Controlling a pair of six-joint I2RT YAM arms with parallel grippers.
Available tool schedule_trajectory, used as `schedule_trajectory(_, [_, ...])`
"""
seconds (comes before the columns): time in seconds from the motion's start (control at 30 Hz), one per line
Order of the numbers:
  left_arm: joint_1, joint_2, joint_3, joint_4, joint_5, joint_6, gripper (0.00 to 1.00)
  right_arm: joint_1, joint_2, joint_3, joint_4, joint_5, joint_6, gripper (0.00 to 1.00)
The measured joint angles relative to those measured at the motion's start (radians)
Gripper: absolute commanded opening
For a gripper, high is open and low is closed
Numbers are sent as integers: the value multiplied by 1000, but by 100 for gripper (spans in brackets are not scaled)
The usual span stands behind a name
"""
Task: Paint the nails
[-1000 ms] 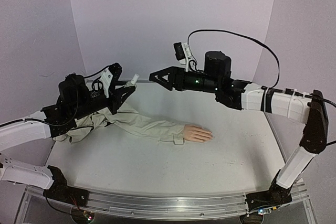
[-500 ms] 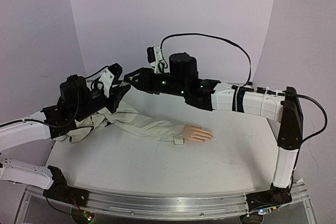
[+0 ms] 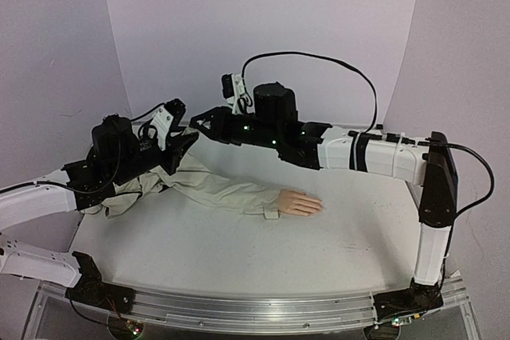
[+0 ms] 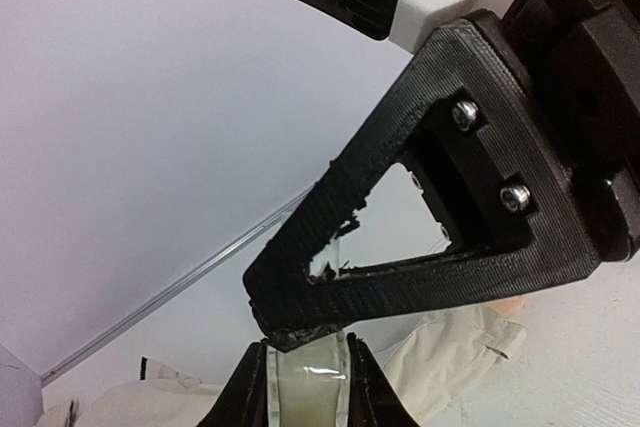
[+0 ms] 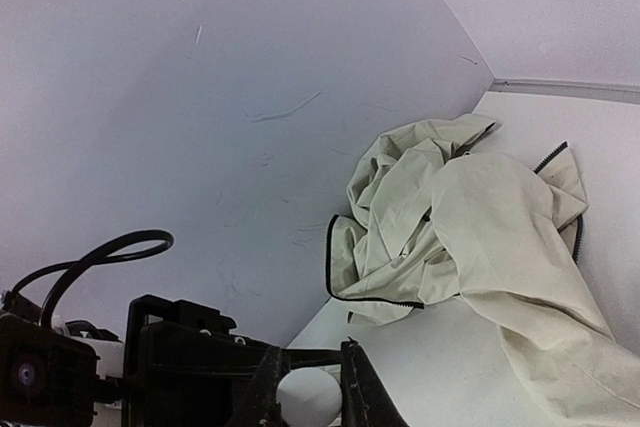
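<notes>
**Table, near zone.** The white table [image 3: 239,264] carried the work piece toward its middle.

**Task item.** The peach mannequin hand [image 3: 300,202] lay flat on the table, its fingers pointing to the robot's right. The nails [image 3: 318,206] sat at those fingertips. They were too small in the overhead view to make out singly, and they lay well apart from both grippers. The beige sleeve [image 3: 227,189] ran from the wrist back and to the left. It ended in the bunched jacket [image 3: 127,193] beneath the left arm.

**Grippers.** Behind the sleeve, left of centre and clear of the table, the two grippers met tip to tip.
- The left gripper [image 4: 308,362] was clamped on a small bottle [image 4: 305,392], which showed translucent between its fingers.
- The right gripper [image 5: 312,372], its arm stretched across from the right side, was drawn in narrow on the white rounded end of the same bottle. That end showed between its fingers in the right wrist view.
- In the left wrist view, one black triangular finger [image 4: 420,217] of the right gripper sat just above the left fingertips.
- In the overhead view the bottle was hidden by the two grippers.

**Far zone.** A black cable [image 3: 319,57] looped above the right arm. Farthest back stood the pale lilac backdrop [image 3: 263,21].
</notes>
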State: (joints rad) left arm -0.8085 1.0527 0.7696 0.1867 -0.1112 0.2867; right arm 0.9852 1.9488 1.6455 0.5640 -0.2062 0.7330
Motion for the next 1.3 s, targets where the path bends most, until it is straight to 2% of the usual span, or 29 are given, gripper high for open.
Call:
schedule_trajectory(0.1, [18,-11,0,-23,96,-39,0,-3,-24,-53,47,-37,-53,0])
schedule_trajectory(0.17, [38,-16,0,-32,224,-77,0,-11,-72,-151,97,-143,-147,0])
schedule_trajectory(0.2, [53,-17,0,-27,317,-106,0,-19,-101,-171,107,-188,-172,0])
schedule_trajectory(0.3, [104,6,7,38,667,-247,0,-64,-158,-245,177,-485,-306,0])
schedule_trajectory(0.43, [140,139,98,123,1087,-479,0,-99,-193,-274,238,-749,-387,0])
schedule_trajectory(0.53, [128,173,108,156,1220,-532,0,-92,-215,-312,266,-836,-429,0])
schedule_trajectory(0.57, [122,171,100,158,1235,-536,0,-85,-217,-321,275,-848,-439,4])
schedule_trajectory(0.6, [118,166,91,164,1238,-537,0,-81,-219,-327,279,-849,-446,21])
schedule_trajectory(0.63, [114,159,80,165,1224,-532,0,-79,-224,-338,280,-836,-451,43])
schedule_trajectory(0.7, [113,141,53,178,1149,-494,0,-80,-246,-367,272,-769,-437,74])
schedule_trajectory(0.77, [108,111,31,176,1038,-429,0,-85,-284,-414,259,-658,-413,83])
schedule_trajectory(0.9, [87,43,19,116,745,-267,0,-119,-355,-478,237,-447,-343,87])
schedule_trajectory(1.07, [28,-16,6,80,400,-96,0,-137,-357,-451,188,-257,-236,86])
schedule_trajectory(1.3, [10,-17,4,44,175,-14,0,-34,-267,-270,92,-70,-182,78])
